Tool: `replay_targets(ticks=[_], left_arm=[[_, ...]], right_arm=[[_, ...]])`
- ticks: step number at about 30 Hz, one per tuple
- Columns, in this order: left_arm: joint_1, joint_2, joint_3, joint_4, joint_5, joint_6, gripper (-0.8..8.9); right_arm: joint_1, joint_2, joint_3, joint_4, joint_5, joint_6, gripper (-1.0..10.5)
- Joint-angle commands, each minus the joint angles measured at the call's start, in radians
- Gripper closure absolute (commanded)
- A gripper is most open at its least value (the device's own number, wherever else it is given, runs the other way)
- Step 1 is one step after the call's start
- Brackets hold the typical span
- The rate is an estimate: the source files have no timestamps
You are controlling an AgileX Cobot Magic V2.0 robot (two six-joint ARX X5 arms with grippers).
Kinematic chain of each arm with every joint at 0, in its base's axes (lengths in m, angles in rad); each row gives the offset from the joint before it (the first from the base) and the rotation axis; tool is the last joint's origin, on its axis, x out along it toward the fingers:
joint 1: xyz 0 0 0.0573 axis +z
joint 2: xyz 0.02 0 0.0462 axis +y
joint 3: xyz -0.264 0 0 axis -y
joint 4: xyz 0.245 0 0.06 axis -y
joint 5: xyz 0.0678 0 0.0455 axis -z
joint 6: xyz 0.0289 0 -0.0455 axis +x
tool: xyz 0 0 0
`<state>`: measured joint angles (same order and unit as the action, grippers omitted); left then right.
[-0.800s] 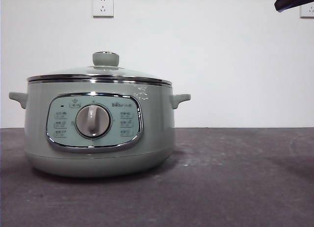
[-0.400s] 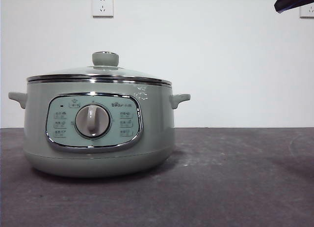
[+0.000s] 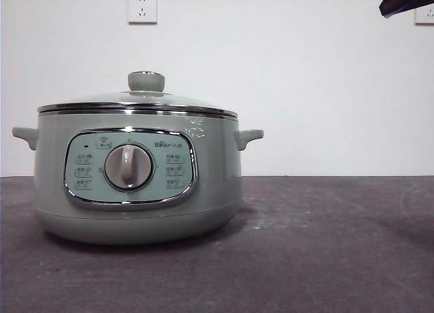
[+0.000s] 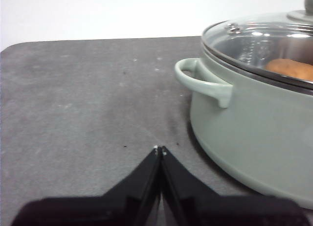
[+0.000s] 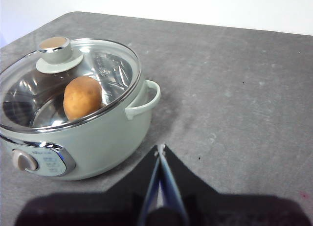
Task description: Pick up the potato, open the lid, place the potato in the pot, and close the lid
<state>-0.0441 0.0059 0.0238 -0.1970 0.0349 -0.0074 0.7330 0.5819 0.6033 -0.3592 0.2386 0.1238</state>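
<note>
Potato (image 5: 82,97) lies inside the pot (image 3: 137,184), seen through the glass of the lid (image 5: 68,84) in the right wrist view as an orange-brown oval resting on the shiny inner bowl, near the side of the pot away from the dial. From the left wrist view only part of it shows under the glass, close to the rim. The lid sits flat on the pot, its chrome rim seated all round and its green knob (image 3: 146,80) upright on top. The pot stands on the grey table (image 3: 325,252), control panel and dial (image 3: 128,167) facing the front camera, a small handle (image 3: 248,137) sticking out at each side. Left gripper (image 4: 159,150) is above bare table beside one handle, apart from the pot, its jaws pressed together with nothing between them. Right gripper (image 5: 161,148) is above the table just off the other handle, also apart from the pot, jaws closed on nothing. In the front view a black tip (image 3: 405,0) shows at the top corner. Two wall sockets (image 3: 142,7) sit on the white wall behind.
</note>
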Motion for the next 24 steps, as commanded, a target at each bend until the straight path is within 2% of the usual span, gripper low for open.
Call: replay_targets(ticks=[1, 23, 24], left_arm=[[0.012, -0.003, -0.017, 0.003, -0.005, 0.009, 8.16], [0.012, -0.003, -0.017, 0.003, -0.008, 0.009, 8.16], [0.012, -0.003, -0.017, 0.003, -0.008, 0.009, 8.16]], right_arm=[[0.0, -0.002, -0.01, 0.006, 0.003, 0.01, 9.5], [0.0, -0.002, -0.01, 0.003, 0.003, 0.008, 9.5], [0.0, -0.003, -0.01, 0.002, 0.003, -0.008, 9.5]])
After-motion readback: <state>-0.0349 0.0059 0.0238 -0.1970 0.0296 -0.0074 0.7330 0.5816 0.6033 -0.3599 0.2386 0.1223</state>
